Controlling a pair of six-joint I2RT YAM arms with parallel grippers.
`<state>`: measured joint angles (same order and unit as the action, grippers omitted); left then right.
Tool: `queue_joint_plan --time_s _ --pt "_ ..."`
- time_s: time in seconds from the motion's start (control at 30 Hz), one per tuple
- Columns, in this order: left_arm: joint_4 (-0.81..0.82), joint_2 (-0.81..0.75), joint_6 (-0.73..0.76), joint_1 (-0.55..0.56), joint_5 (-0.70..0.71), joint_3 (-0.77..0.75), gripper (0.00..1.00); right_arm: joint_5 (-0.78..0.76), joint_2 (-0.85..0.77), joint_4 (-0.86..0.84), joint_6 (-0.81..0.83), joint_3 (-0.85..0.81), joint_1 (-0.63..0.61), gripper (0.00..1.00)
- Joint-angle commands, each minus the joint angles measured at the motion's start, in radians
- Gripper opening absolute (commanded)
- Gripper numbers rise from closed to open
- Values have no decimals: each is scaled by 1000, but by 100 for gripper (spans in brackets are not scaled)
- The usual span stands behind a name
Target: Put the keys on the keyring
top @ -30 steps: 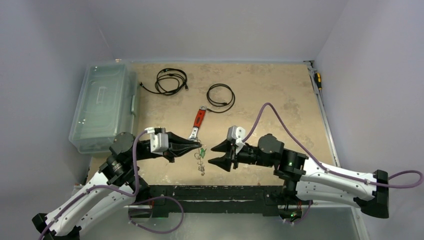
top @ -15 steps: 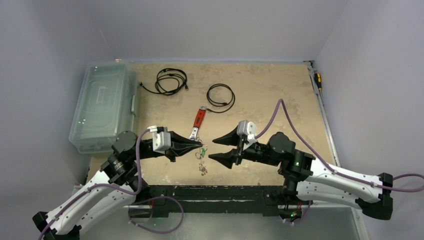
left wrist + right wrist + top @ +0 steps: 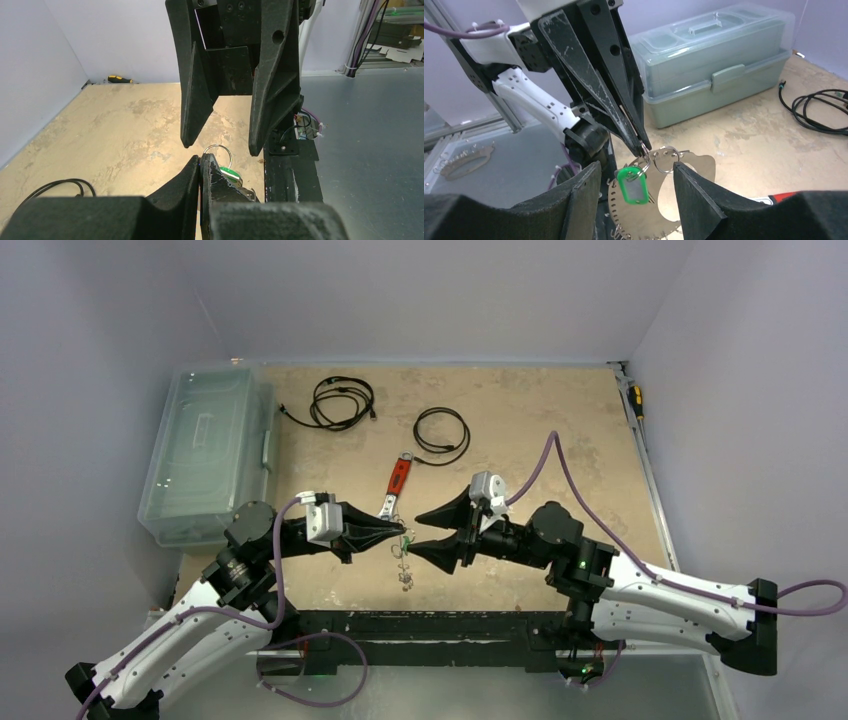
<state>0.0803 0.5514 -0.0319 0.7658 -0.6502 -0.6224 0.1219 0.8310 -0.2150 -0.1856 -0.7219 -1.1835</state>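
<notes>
My left gripper [image 3: 403,533] is shut on a small silver keyring [image 3: 644,154], held above the table. From the ring hangs a bright green plastic key tag. A second ring [image 3: 666,172] links it to a flat silvery crescent plate [image 3: 649,215] with holes and small rings along its edge. My right gripper [image 3: 636,166] is open and faces the left one tip to tip, one finger on each side of the green tag and the rings, touching neither. In the left wrist view the keyring [image 3: 231,157] and green tag [image 3: 229,173] show just past my shut left gripper [image 3: 200,159].
A red-handled wrench [image 3: 398,480] lies just beyond the grippers. Two black coiled cables [image 3: 342,400] [image 3: 442,435] lie farther back. A clear lidded plastic box [image 3: 208,455] stands at the left edge. A yellow-handled screwdriver [image 3: 635,400] lies along the right wall.
The right gripper has opened wider and risen, so its fingers now stand on either side of the hanging ring and green tag. The left gripper has held still.
</notes>
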Motion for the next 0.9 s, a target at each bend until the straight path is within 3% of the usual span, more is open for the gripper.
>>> queue_joint_plan --time_s 0.0,0.63,0.87 --pt "35 -5 15 -6 4 -22 0 -2 4 -100 -37 -40 -1 58" --pt "44 -20 6 -6 -3 -21 0 -2 60 -184 15 31 4 42" --pt "49 -25 3 -6 -12 -19 0 64 82 -242 28 58 11 37"
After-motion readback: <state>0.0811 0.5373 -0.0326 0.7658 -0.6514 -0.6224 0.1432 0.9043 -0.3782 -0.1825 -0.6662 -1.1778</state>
